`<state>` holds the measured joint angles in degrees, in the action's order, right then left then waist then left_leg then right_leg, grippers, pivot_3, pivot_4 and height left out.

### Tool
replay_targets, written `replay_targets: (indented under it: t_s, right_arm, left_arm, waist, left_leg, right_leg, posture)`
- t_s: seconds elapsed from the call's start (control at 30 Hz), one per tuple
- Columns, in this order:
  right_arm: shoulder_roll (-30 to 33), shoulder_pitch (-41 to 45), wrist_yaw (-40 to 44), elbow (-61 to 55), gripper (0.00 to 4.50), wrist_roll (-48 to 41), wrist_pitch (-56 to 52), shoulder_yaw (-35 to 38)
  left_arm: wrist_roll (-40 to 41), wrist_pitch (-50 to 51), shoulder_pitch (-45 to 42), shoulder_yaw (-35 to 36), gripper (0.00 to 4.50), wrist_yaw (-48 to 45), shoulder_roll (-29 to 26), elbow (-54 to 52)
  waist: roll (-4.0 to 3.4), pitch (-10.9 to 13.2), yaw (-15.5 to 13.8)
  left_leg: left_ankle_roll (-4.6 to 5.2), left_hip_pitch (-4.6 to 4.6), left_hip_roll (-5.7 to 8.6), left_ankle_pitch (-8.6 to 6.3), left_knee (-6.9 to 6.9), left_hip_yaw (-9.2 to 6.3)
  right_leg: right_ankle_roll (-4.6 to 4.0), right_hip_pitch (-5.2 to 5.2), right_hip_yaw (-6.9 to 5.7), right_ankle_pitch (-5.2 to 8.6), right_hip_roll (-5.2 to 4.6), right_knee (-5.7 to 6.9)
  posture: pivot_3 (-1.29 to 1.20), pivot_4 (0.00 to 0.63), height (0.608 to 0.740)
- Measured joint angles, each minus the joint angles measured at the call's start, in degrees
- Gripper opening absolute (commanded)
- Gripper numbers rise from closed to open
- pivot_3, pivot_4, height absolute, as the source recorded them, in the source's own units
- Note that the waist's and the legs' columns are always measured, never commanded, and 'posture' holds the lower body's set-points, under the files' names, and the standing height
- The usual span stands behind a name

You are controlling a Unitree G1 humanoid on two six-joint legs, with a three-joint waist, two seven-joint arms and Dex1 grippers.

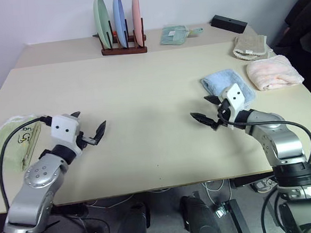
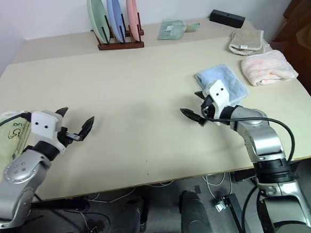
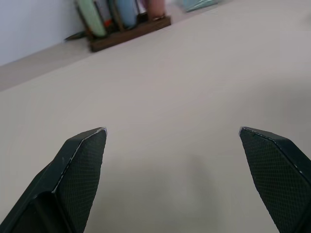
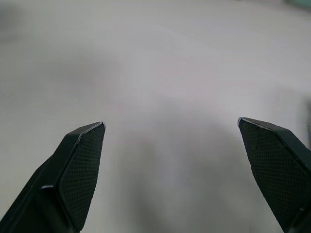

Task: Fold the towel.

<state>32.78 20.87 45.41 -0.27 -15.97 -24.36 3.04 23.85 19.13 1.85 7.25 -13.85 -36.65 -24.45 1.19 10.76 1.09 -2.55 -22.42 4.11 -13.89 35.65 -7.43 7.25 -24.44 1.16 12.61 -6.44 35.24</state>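
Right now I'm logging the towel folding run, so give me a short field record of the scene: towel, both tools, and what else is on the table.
towel: light green, lying folded at the table's left edge
left tool: open, empty, over bare table beside the towel
right tool: open, empty, just short of the light blue towel
table: beige
far edge: plate rack, small teal cloth, black box
right side: beige cloth, pink towel

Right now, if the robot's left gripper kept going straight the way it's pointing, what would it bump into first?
Probably nothing soon. The left gripper is open and points over bare table; further along stands the plate rack, though depth is hard to judge.
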Motion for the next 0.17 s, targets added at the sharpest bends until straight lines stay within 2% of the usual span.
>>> replay_targets:
  t_s: [0.17]
  right_arm:
    - [0.1, -0.7, 0.4, 0.0, 4.50, 0.0, 0.6, 0.1]
  left_arm:
    - [-2.0, 0.0, -0.5, -0.4, 4.47, -2.7, 2.3, 1.6]
  waist:
    - [-0.02, 0.0, -0.4]
  left_leg:
    - [0.00, -0.03, 0.03, 0.00, 0.19, 0.03]
  right_leg:
    - [0.01, 0.08, 0.02, -0.01, -0.03, -0.01]
  posture:
    - [0.00, 0.150, 0.740]
